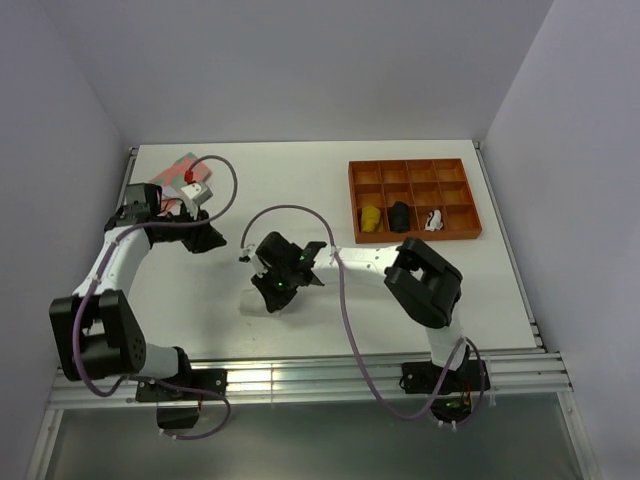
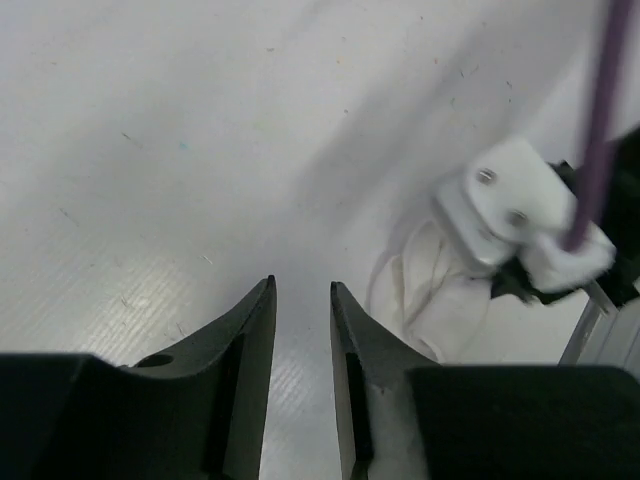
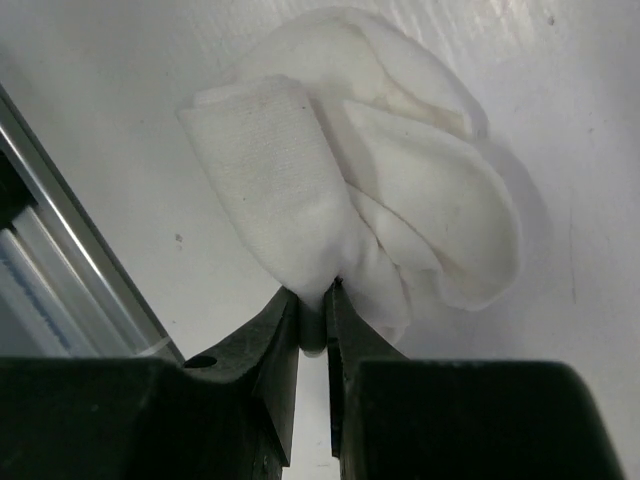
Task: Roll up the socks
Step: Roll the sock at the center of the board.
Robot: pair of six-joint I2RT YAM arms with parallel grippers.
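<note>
sock (image 3: 350, 170), plain white, bunched in loose folds on the bench (image 1: 300, 180). it lies left of the orange tray (image 1: 410, 163) and nearer the arm bases than the tray is.

right end effector (image 3: 312, 300): its fingers (image 3: 275, 340) are pressed together on a pinch of the sock's near edge, with the fabric squeezed thin between the tips. the rest of the sock fans out beyond them and rests on the bench. a metal rail (image 3: 60, 270) runs just beside this end effector, on the side away from the tray.

left end effector (image 2: 302, 288): the fingers are apart, with only bare bench in the narrow gap between the tips, and i see nothing held. in my overhead view it sits further left of the tray than the sock does, near the sock but not touching it. its own camera shows the sock off to the tray side, partly behind a white mount (image 2: 510, 215) that carries a purple cable (image 2: 600, 110).

the tray is divided into compartments. its nearest row holds a yellow item (image 1: 370, 218) in the leftmost compartment, a black item (image 1: 400, 214) in the next and a small white item with black marks (image 1: 433, 220) in the third. all three are too small for me to identify.
</note>
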